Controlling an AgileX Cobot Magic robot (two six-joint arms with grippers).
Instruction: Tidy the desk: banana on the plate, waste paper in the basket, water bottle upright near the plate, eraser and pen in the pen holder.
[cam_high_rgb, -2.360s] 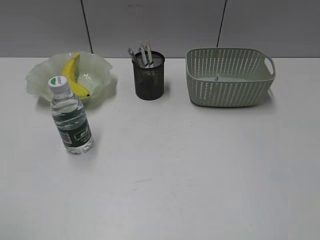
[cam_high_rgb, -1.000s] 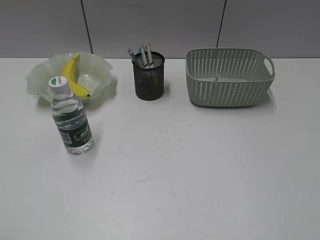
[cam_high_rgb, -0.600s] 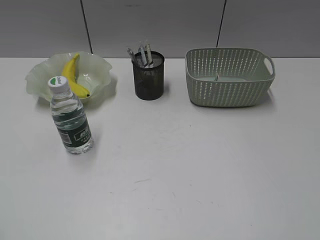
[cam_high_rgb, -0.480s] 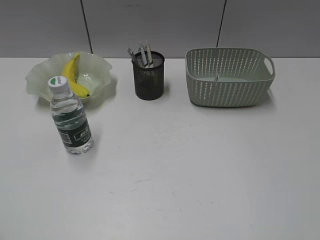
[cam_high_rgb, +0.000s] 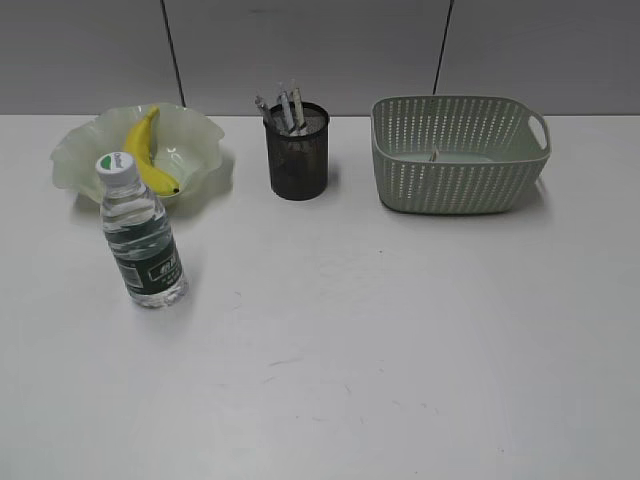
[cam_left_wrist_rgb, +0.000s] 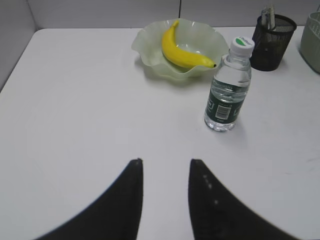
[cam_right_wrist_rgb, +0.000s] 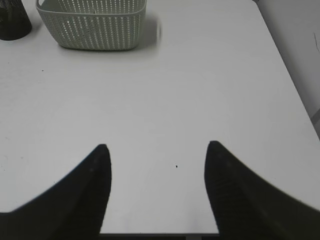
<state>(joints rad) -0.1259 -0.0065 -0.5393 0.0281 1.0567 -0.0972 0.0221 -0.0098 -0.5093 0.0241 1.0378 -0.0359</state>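
- Desk (cam_high_rgb: 400, 350) in the exterior view: nothing on it has shifted over the last couple of seconds. The banana (cam_high_rgb: 145, 150) lies in the plate (cam_high_rgb: 75, 160), the water bottle (cam_high_rgb: 143, 232) stands upright just in front of the plate, pens stick up from the pen holder (cam_high_rgb: 298, 152), and the basket (cam_high_rgb: 458, 155) sits to the right with something pale on its floor, too indistinct to name. No arm shows here. Judging by this unchanged layout, the tidying looks finished and both arms are pulled back.
- Left wrist view: the left gripper (cam_left_wrist_rgb: 165, 172) hangs over bare tabletop, its two dark fingers a little apart and holding nothing. Beyond it are the banana in the plate, the bottle close beside the plate's rim, and the mesh cup further right.
- Right wrist view: the right gripper (cam_right_wrist_rgb: 157, 160) has its fingers spread wide, empty, above the bare near edge of the desk. The basket is well away at the top; its contents are hidden from this angle. No loose paper or eraser shows on the tabletop.
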